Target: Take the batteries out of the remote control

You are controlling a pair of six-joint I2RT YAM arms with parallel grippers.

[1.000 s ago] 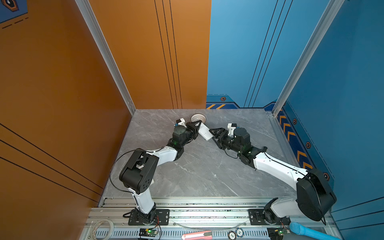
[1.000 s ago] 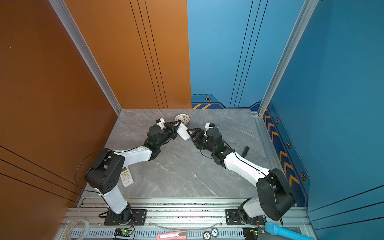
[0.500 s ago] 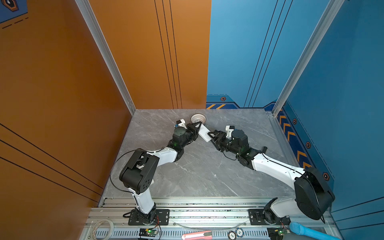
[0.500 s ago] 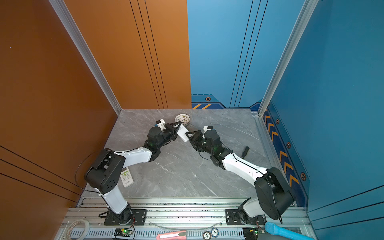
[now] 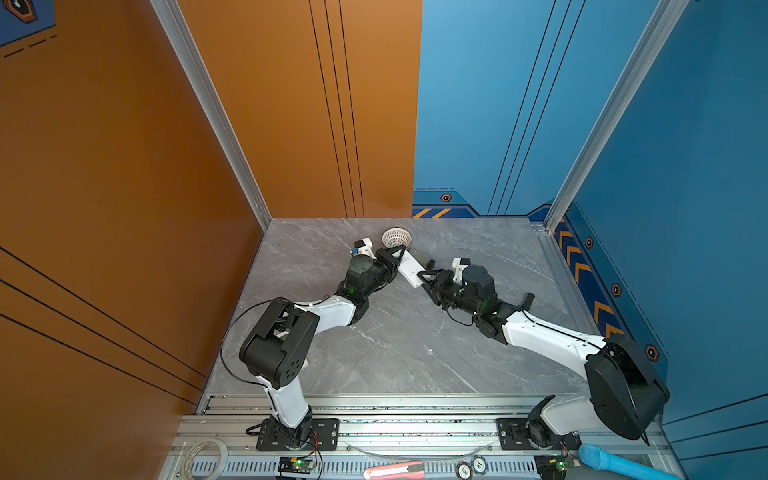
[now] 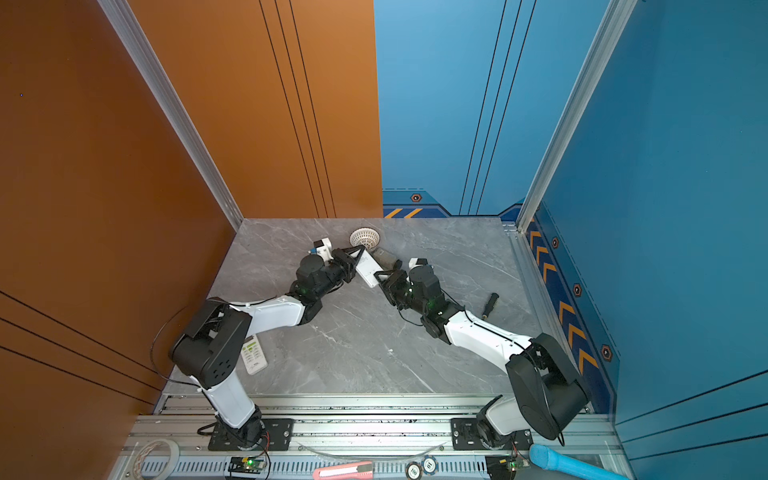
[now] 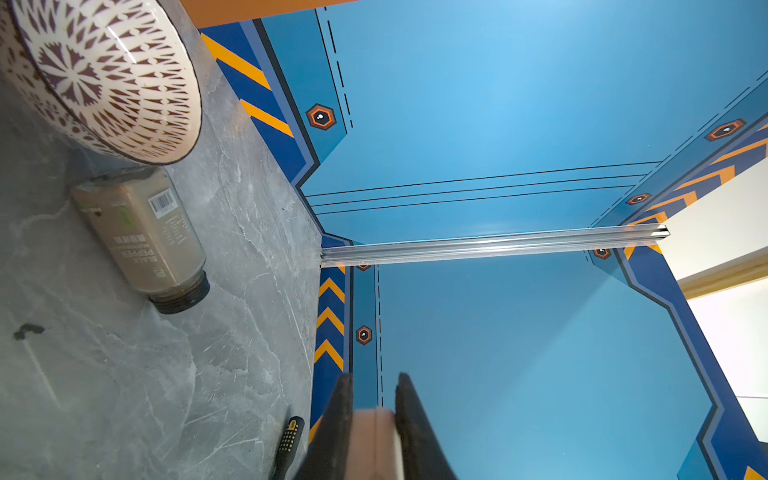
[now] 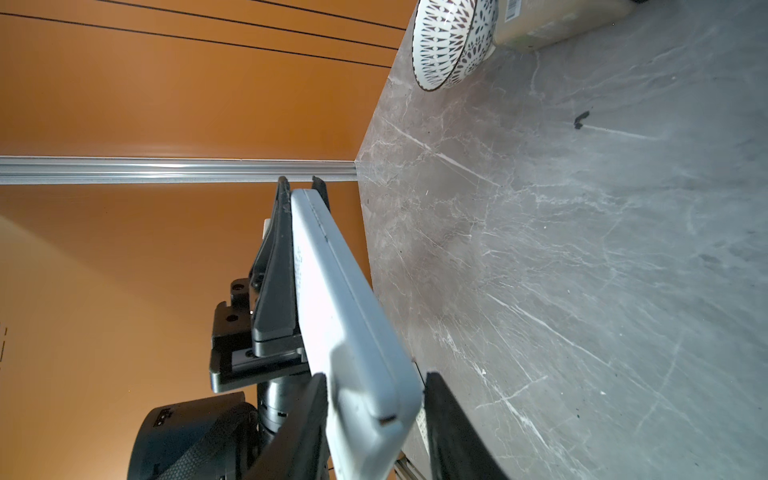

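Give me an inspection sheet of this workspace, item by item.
Surface: gray marble table, faint scratches.
Job's things: white remote held off the table between both arms; no batteries seen.
Clutter: patterned bowl; pepper jar lying on its side; screwdriver; second remote by the left arm's base.
Grippers: left gripper shut on one end of the white remote; right gripper straddles the other end, grip unclear.
Cables: black cable looping beside the left arm.
Surroundings: orange wall, blue wall.
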